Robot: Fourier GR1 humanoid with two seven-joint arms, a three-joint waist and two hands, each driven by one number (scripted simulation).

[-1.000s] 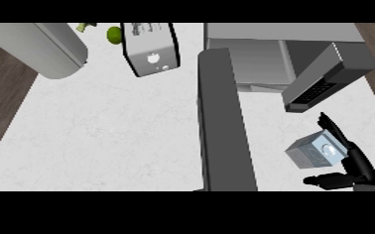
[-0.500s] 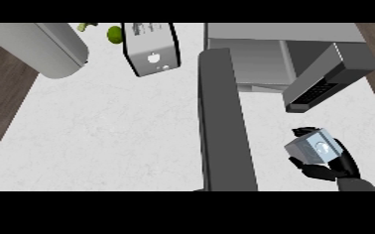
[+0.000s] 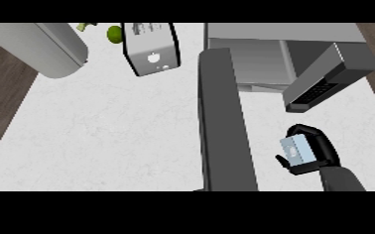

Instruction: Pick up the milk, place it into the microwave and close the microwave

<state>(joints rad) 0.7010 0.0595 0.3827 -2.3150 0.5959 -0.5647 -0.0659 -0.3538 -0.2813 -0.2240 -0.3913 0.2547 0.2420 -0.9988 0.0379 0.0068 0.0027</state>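
The milk is a small pale blue-grey carton, low at the right of the head view. My right hand is shut on it, fingers curled over its top and right side, thumb at its lower left. The microwave stands at the back right with its cavity showing. Its dark grey door hangs open, reaching toward me as a long slab just left of the carton. The button panel slants down at the right. My left hand does not show.
A silver toaster stands at the back centre, with green produce beside it. A large grey rounded vessel fills the back left corner. The white counter ends at the left at a dark wood strip.
My right hand has shut round the milk. Hand and carton have shifted slightly left, toward the open door.
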